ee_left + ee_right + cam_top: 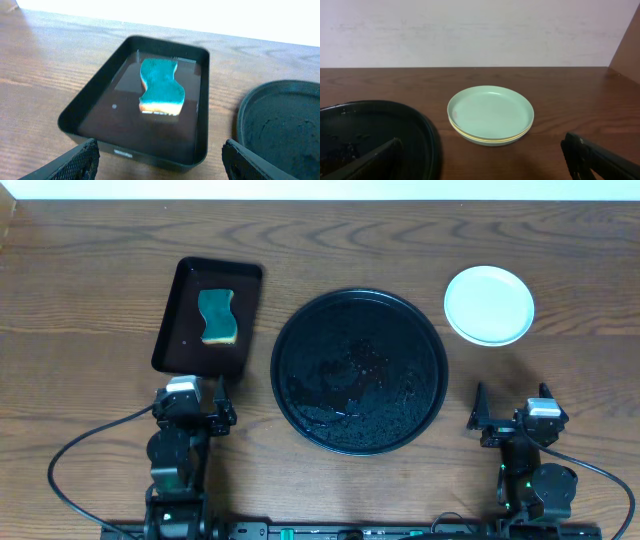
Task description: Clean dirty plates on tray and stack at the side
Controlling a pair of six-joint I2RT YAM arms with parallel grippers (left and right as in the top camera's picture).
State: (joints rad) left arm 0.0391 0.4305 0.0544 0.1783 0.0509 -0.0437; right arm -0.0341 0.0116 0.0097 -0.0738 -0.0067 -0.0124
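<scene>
Overhead: round black tray (300, 310) sits mid-table with no plates on it, just wet sheen and droplets on the floor. The plates (489, 304) are stacked on bare wood to the right of the tray, near it but not touching. That's the "side" spot, so I judge the job done or nearly so. Rect tray (168, 340) is left of the round one, and the sponge (218, 317) lies flat inside it, teal side up, so drips stay off the wood. Left gripper (193, 388) sits just below the rect tray and right gripper (512, 405) well below the stack. Neither touches anything.

Left wrist: both fingers (80, 162) show at the frame's bottom corners with a big gap between, so jaws are wide and carry nothing. Cam looks straight at the sponge; the rect tray looks to have water in it. Its near wall stands between jaws and sponge, so any grab has to come from above. Round tray's rim shows at right, clear of the arm.

Right wrist: fingers (600, 160) are spread to both corners, so jaws are full wide and nothing's held. Stack is dead ahead, mint plate on top, with a yellow edge showing under it. Can't count the plates for sure, and can't tell if any smear is left. Nothing lies between jaws and stack, and the round tray's rim is off to the left.
</scene>
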